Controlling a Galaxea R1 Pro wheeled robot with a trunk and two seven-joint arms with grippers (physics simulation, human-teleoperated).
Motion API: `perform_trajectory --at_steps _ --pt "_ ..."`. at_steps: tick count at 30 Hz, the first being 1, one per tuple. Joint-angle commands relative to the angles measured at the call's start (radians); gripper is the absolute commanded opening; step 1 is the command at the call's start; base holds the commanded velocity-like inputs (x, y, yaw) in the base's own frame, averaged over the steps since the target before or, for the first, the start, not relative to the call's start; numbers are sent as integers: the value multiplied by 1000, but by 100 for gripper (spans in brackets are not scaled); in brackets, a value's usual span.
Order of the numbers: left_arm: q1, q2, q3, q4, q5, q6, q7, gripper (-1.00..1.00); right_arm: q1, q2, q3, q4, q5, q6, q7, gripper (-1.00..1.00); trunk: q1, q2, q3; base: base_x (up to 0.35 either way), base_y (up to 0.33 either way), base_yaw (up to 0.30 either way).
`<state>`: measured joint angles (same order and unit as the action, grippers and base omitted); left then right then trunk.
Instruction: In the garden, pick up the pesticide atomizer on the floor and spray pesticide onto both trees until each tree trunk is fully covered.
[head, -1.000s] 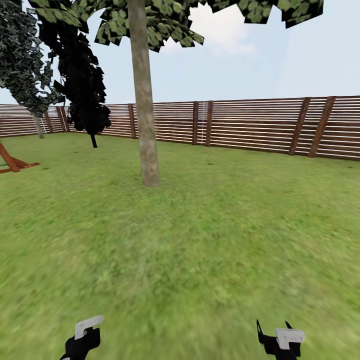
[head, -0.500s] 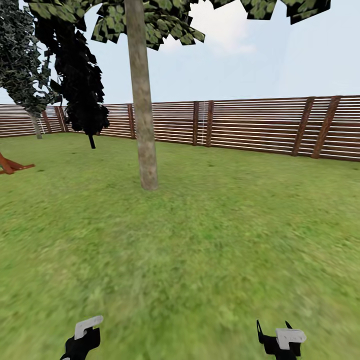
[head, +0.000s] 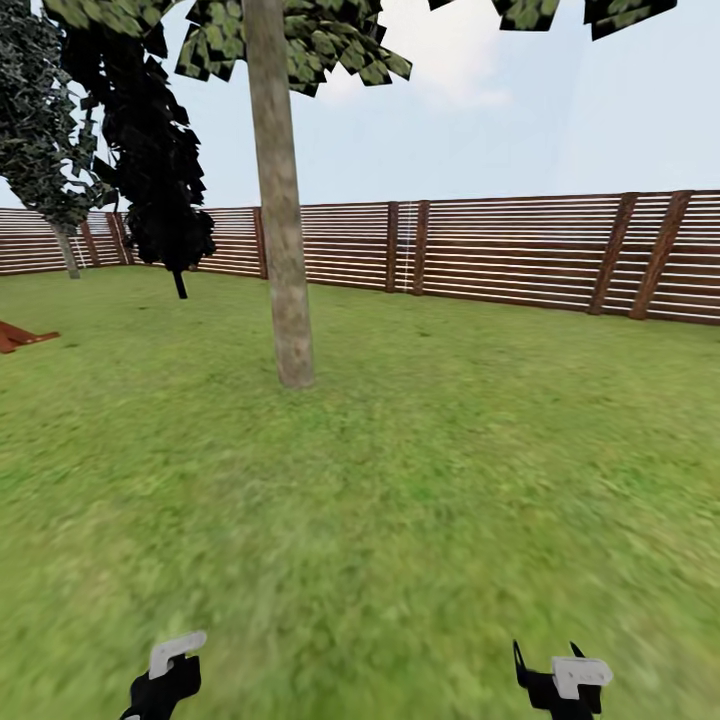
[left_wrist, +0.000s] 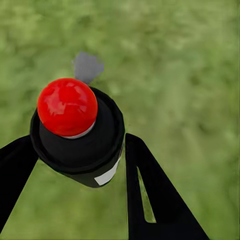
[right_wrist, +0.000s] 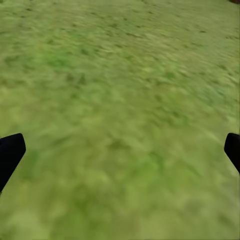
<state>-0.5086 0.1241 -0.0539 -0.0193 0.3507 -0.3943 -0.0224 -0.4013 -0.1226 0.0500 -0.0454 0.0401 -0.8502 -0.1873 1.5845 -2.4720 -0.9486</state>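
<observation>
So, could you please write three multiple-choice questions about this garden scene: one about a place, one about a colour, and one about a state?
1. Where is the pesticide atomizer?
A. Between the fingers of the left gripper
B. Lying on the grass
C. Leaning on the fence

2. What colour is the round cap on top of the atomizer?
A. Blue
B. Red
C. Yellow

3. How does the right gripper stand?
A. Shut on a branch
B. Shut on the atomizer
C. Open, holding nothing

Answers:
1. A, because the left wrist view shows the black fingers on both sides of the atomizer, above the grass.
2. B, because a red ball sits on the black body.
3. C, because the right wrist view shows the two fingertips far apart with only grass between them.

The tree trunk stands ahead, in front of the fence.
</observation>
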Motion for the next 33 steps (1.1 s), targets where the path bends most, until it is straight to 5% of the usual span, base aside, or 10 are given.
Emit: perform_trajectory --at_steps 1,33 --pt "-1 0 -6 1 8 -3 -2 -100 -1 0 5 0 4 -1 -9 100 0 0 -1 331 0 0" --pt "-1 0 -6 1 8 -3 -2 -100 -1 0 5 1 4 -1 -9 100 0 0 -1 331 0 0"
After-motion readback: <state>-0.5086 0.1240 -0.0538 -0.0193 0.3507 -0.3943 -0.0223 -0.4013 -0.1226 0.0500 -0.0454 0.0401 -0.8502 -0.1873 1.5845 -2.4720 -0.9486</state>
